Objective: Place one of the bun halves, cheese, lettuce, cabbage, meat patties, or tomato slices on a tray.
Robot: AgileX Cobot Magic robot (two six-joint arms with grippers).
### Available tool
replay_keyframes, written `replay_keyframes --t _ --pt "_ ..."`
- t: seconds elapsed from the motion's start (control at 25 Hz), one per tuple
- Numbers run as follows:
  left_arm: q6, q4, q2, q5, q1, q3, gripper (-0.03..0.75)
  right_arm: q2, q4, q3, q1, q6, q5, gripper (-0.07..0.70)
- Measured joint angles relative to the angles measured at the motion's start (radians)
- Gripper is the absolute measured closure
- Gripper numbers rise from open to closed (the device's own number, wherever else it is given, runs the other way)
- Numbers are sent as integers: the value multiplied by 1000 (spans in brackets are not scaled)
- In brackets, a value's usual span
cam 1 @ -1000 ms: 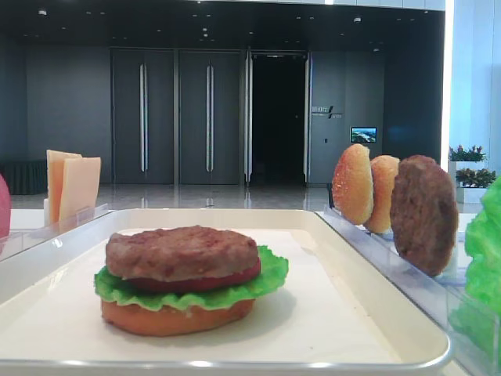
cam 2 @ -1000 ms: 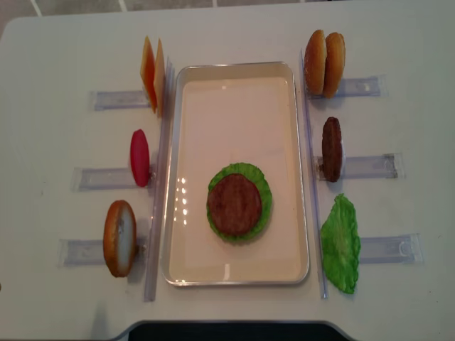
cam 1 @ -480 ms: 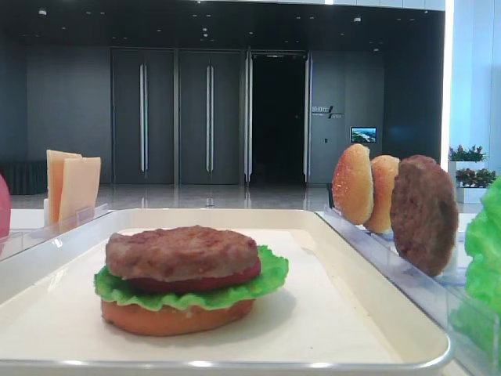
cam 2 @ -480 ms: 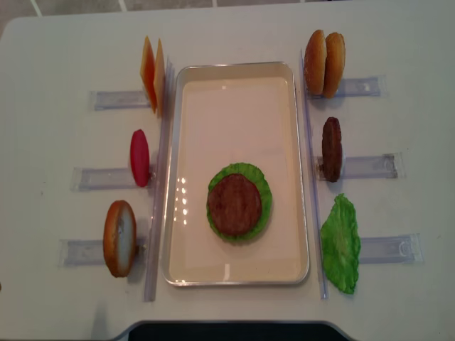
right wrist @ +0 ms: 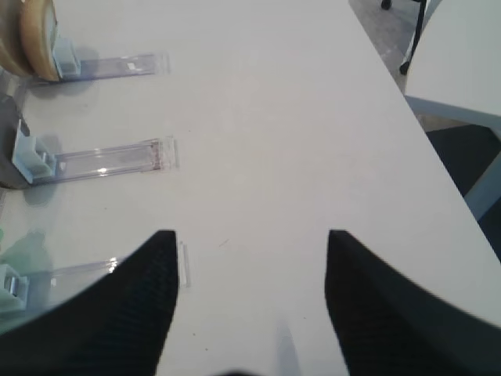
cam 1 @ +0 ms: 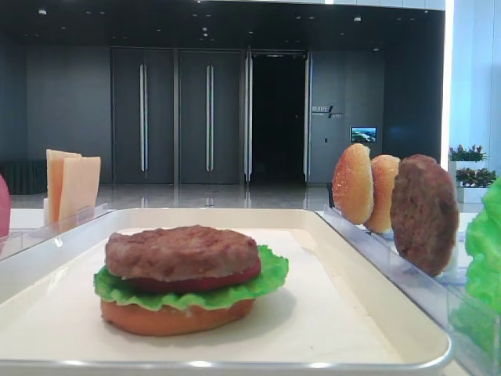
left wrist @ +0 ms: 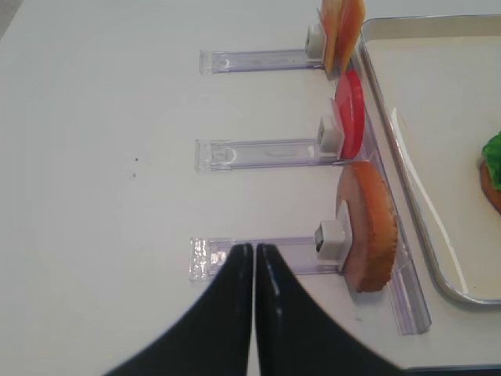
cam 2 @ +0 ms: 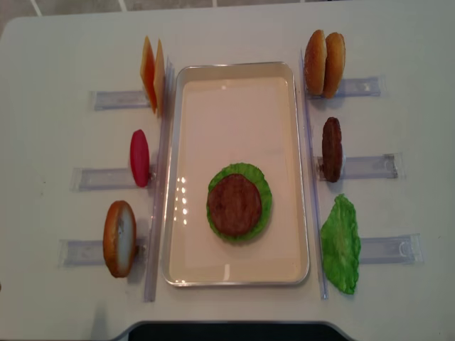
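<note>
Four layers are sitting stacked on the cream-white rectangular tray (cam 2: 234,85): toasted bun base, green ruffled lettuce (cam 2: 263,186), red tomato slice, dark brown meat patty (cam 2: 234,204). Left tool (left wrist: 254,249) is resting pinched together; right tool (right wrist: 250,243) is hovering spread, gripping nothing. Likely next: pale yellow-orange cheese slices (cam 2: 151,74), taken by the edges and laid centred.
</note>
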Motion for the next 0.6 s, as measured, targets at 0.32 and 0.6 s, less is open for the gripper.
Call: replay_keyframes --t 0.32,0.6 --pt "0 0 0 0 0 0 715 0 12 6 0 4 -19 206" --pt "0 0 0 0 0 0 715 0 10 6 0 4 -20 206"
